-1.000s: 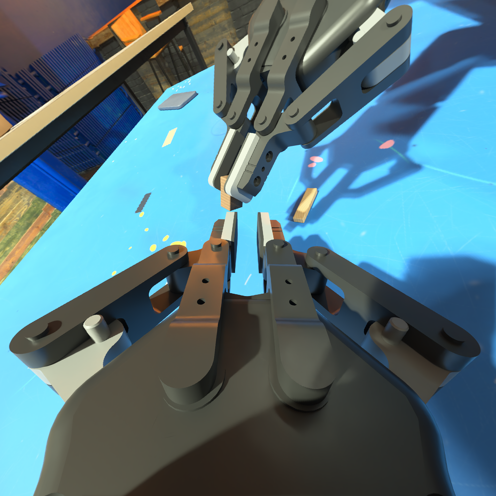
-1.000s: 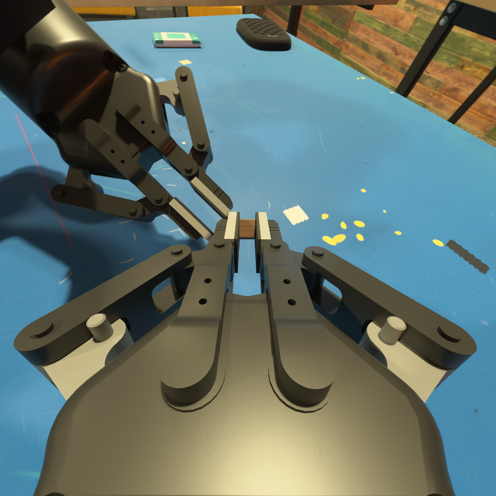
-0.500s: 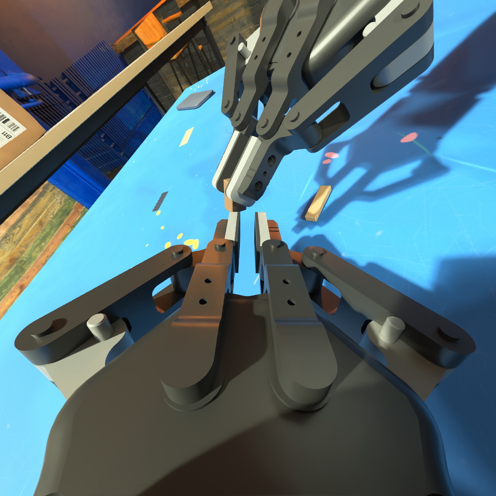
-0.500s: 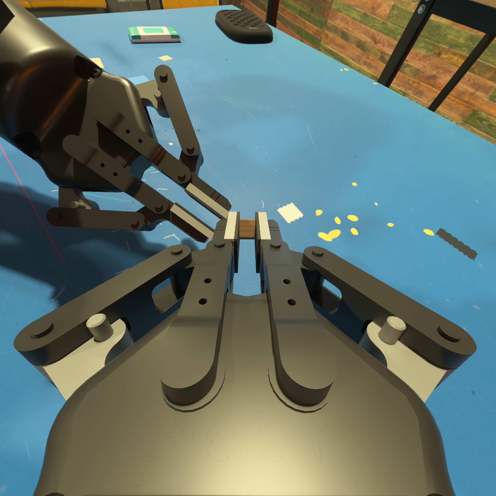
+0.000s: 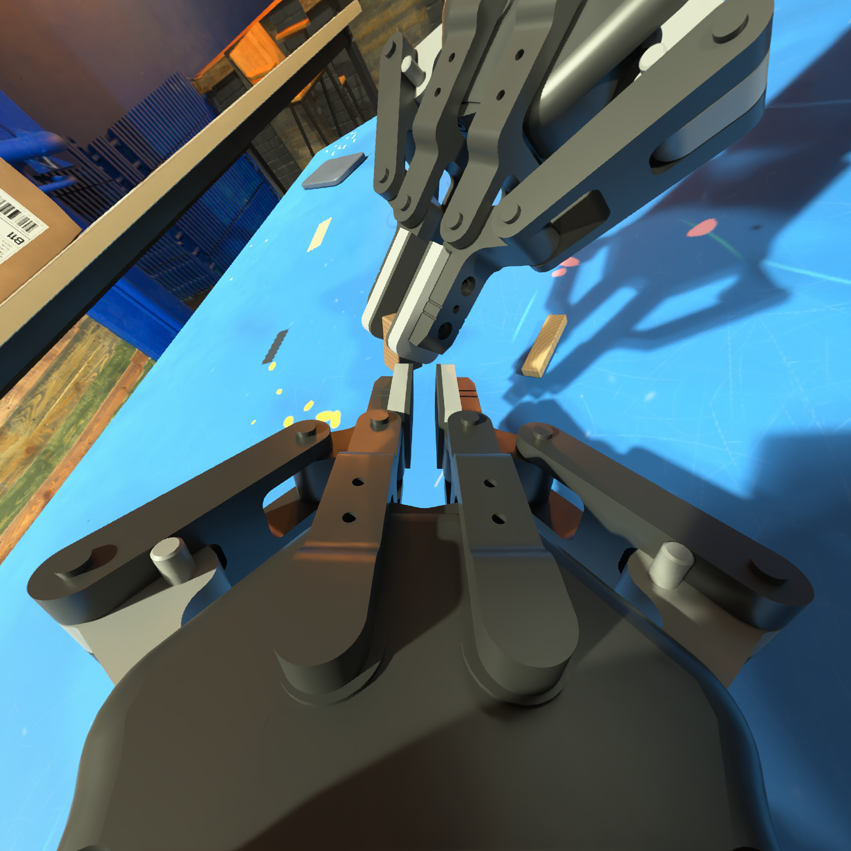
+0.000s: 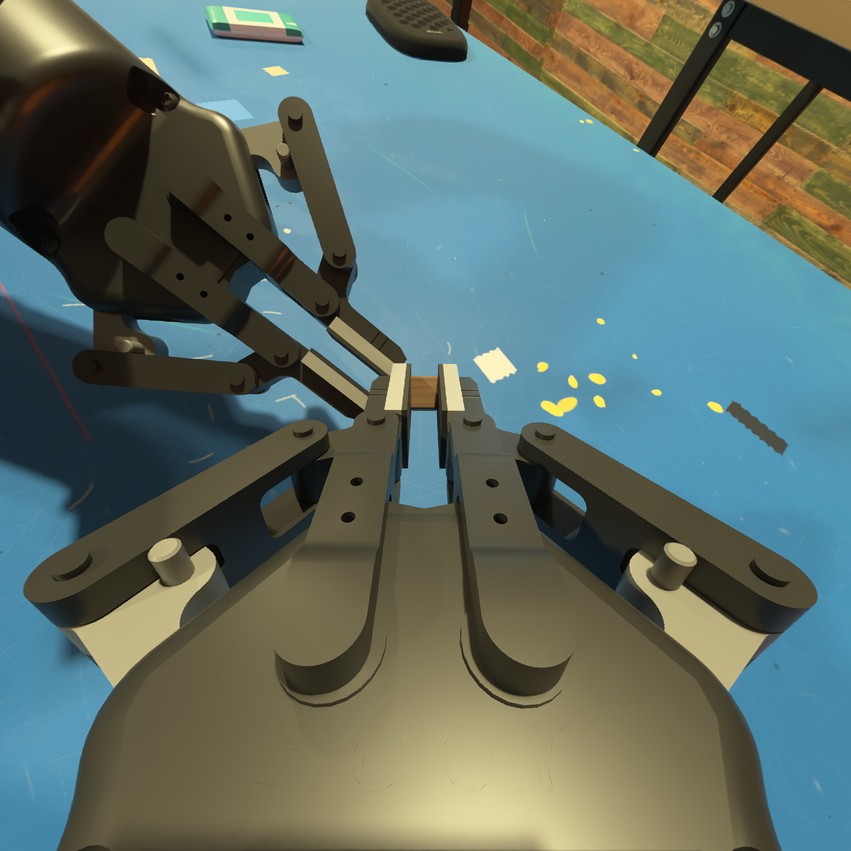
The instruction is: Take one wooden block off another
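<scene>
Two grippers [image 5: 424, 368] [image 6: 424, 387] crowd one block [image 6: 422, 391]

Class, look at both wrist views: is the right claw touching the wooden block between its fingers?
Touching. In the right wrist view, the right claw has both white pads pressed flush against the sides of the wooden block, with no gap visible on either side.

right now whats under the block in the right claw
The left claw's fingertips are just below the wooden block gripped in the right claw. Under them is the blue table.
</scene>
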### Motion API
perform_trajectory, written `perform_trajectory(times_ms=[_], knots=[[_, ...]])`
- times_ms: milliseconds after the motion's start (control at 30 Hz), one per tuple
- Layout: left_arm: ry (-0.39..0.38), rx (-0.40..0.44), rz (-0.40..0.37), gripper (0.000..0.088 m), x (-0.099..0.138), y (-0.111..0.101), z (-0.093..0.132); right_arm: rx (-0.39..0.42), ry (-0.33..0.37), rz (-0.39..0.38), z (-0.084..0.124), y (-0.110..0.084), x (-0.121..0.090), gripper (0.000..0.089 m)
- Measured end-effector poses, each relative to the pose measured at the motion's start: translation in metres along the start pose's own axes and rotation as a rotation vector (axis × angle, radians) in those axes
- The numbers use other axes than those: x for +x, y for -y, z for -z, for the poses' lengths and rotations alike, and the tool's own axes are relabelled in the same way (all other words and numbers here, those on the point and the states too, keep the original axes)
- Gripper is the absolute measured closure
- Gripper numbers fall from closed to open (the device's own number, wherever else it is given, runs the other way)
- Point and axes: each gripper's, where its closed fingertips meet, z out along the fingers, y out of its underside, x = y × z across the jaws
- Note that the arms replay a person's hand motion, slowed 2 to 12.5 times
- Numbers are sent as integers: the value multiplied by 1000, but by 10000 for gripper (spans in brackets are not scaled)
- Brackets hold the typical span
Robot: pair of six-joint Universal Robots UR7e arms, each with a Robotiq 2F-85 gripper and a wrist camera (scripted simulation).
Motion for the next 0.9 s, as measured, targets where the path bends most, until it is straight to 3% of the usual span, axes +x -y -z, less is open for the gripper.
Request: perform_trajectory(times_ms=[333,900], knots=[[-1,4,11,841,-1,0,1,-1,16,-27,-1,-1,-1,792],[13,-5,-15,845,0,-1,0,-11,22,-57,-1,-3,-2,791]])
